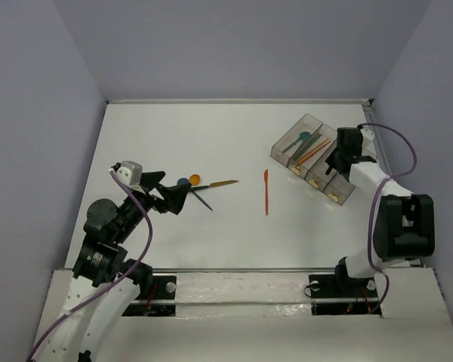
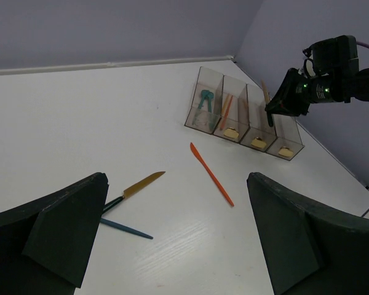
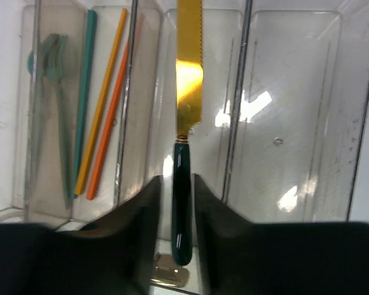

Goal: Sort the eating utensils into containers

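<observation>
The containers point(image 1: 285, 141), four joined smoky-grey bins, stand at the far right. My right gripper point(image 1: 337, 158) hangs over them, shut on a knife point(image 3: 189, 80) with a gold blade and dark green handle, lined up along the third bin point(image 3: 243, 92). Teal utensils point(image 3: 52, 92) lie in the first bin, and orange ones point(image 3: 104, 98) with a teal one in the second. My left gripper point(image 1: 178, 197) is open and empty, just left of a second gold knife point(image 1: 220, 183), an orange spoon point(image 1: 195, 179) and a blue spoon. An orange knife point(image 1: 266, 191) lies mid-table.
Purple walls close the table on the left, back and right. The bins point(image 2: 246, 117) sit close to the right wall. Gold labels point(image 2: 258, 142) mark the bins' near ends. The table's near edge runs in front of the arm bases.
</observation>
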`<state>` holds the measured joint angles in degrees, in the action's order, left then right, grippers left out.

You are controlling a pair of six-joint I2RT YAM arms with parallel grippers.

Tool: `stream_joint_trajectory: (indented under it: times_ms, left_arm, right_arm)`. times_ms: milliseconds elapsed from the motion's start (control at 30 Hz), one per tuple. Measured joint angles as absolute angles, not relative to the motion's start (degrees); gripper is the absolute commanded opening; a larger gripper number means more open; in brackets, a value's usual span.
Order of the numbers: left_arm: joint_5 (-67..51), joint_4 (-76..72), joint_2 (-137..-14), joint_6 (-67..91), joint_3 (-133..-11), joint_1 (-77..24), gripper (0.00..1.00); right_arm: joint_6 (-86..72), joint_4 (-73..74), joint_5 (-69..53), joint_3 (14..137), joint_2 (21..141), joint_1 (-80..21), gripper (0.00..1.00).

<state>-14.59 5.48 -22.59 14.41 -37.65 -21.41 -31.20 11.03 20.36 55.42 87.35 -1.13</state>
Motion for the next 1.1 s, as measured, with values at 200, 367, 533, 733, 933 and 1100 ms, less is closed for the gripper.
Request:
stream_joint_trajectory:
  times_ms: [200, 367, 533, 733, 933, 1100]
  left_arm:
    - [-14.59, 5.48, -22.7, 14.41, -37.65, -21.41, 0.99]
    - [-14.57, 5.5, -22.72, 14.39, -37.65, -21.41, 0.99]
    - [-14.37, 5.48, -22.94, 14.39, -37.65, -21.41, 0.99]
    - [-14.11, 5.5, -24.01, 14.39, -37.65, -21.41, 0.99]
    - [-14.04, 5.52, -24.64, 14.39, -37.65, -21.37, 0.99]
    - [-13.5, 5.54, -24.64, 14.39, -37.65, -21.37, 0.99]
  right_arm:
    - [-31.03, 9.28, 17.12, 53.65, 84.95, -1.1, 0.58]
    - [-30.7, 8.43, 14.96, 52.71, 79.61, -3.42, 0.56]
    - [-29.47, 7.4, 14.59, 52.58, 75.61, -17.04, 0.46]
    - [-28.73, 10.39, 14.61, 52.66, 80.51, -29.06, 0.42]
    - [-28.56, 16.1, 15.66, 52.88, 89.73, -34.26, 0.45]
    - [-28.34, 17.82, 15.64, 53.63, 93.91, -37.26, 0.45]
